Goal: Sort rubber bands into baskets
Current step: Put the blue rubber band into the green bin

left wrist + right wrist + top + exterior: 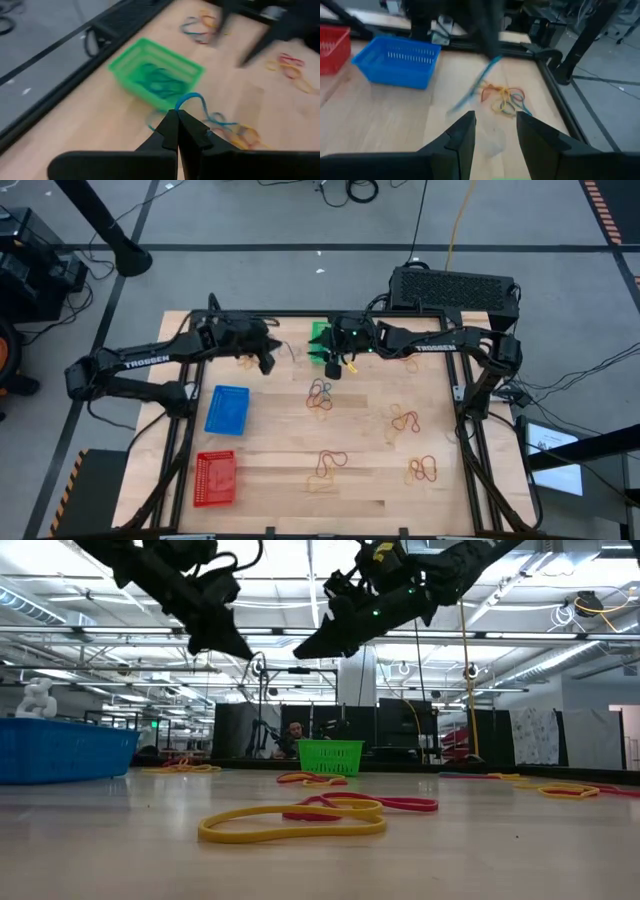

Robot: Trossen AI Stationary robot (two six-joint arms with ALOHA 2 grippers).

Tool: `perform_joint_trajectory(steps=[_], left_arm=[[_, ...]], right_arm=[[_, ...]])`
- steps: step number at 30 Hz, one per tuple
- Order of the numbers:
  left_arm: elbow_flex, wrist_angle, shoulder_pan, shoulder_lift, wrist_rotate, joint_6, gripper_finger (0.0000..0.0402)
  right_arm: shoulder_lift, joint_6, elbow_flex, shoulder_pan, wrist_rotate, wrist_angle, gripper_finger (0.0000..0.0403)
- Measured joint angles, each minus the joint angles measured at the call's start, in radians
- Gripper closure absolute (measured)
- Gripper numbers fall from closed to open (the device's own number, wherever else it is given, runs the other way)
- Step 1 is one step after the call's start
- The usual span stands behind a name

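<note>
My left pincer [177,125] is pressed together on a thin blue-green rubber band [192,102], lifted above the far left part of the desk [270,490], with a small tangle of bands [504,99] lying on the wood below it. My right pincer [495,132] stands spread and holds nothing, hovering just beside the green basket [321,337] at the far edge. The blue basket [227,409] sits at the left and the red basket [215,478] nearer on the same side; loose clumps of red and yellow bands [320,394] are scattered across the middle and right of the desk. My worry is the grip: only a sliver of the loop is caught at the fingertips, so a quick swing could let it slip out or flick away off the desk. The dangling end hangs well clear of the tangle underneath; if it were still hooked through another band I would drag a wrong colour along. The two arms are close at the far edge, so carrying toward the green basket risks a knock against the waiting right arm, and I judge a drop from this height could land on the rim instead of inside.
</note>
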Motion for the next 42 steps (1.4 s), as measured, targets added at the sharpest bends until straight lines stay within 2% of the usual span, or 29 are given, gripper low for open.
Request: perform_joint_trajectory(steps=[5, 10, 12, 24, 27, 29, 42], left_arm=[[0.0, 0.103, -0.077, 0.043, 0.001, 0.0, 0.04], [0.0, 0.134, -0.104, 0.092, 0.0, 0.029, 0.04], [0.0, 0.134, -0.104, 0.11, 0.0, 0.029, 0.04], [0.0, 0.135, -0.104, 0.14, 0.001, 0.035, 0.04], [0.0, 0.136, -0.104, 0.14, 0.006, 0.035, 0.04], [0.0, 0.141, -0.104, 0.14, 0.009, 0.035, 0.04], [0.0, 0.189, -0.104, 0.14, 0.012, 0.059, 0.04]], right_arm=[[0.047, 0.08, 0.0, 0.008, -0.032, 0.08, 0.0266], [0.058, 0.104, 0.0, 0.021, -0.215, 0.086, 0.0266], [0.058, 0.104, 0.0, 0.028, -0.254, 0.088, 0.0266], [0.058, 0.101, 0.0, 0.013, -0.237, 0.09, 0.0266], [0.058, 0.143, 0.0, 0.009, -0.143, 0.088, 0.0266], [0.061, 0.155, 0.0, 0.008, -0.121, 0.087, 0.0266], [0.091, 0.181, 0.0, 0.012, -0.12, 0.096, 0.0274]])
